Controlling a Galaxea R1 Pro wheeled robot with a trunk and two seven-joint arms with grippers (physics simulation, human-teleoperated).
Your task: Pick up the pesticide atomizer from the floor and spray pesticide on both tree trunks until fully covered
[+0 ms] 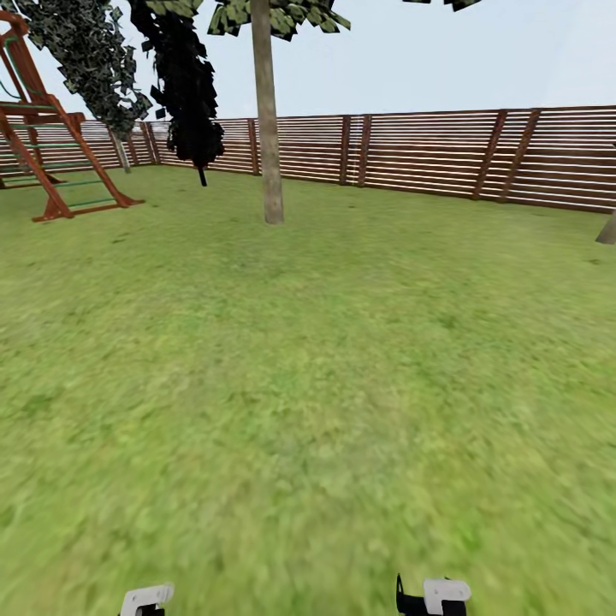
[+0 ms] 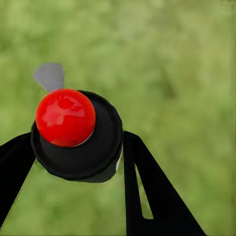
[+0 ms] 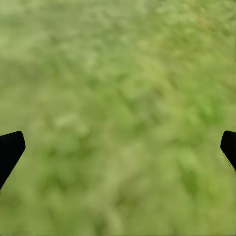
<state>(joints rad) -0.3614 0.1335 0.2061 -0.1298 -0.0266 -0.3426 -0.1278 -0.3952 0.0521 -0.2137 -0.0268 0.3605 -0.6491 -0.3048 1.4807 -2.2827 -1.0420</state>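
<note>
Head view: lawn [image 1: 308, 411] across the frame, pale tree trunk [image 1: 268, 128] upper centre before the slat fence [image 1: 445, 150], red play frame [image 1: 51, 145] upper left. Left wrist view: left end effector [image 2: 73, 152] clamped around what looks like the pesticide atomizer [image 2: 73, 132], red-capped. Right wrist view: right end effector [image 3: 118, 147] spread wide over grass.

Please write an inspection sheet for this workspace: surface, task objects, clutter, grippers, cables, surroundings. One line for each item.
Surface: green lawn, flat grass.
Job's things: pesticide atomizer with red top, held between the left gripper's fingers; pale tree trunk ahead, second trunk base at right edge; no spray seen.
Clutter: nothing seen.
Grippers: left gripper shut on atomizer; right gripper open, empty.
Cables: nothing seen.
Surroundings: brown slat fence, wooden play frame, dark tree.
</note>
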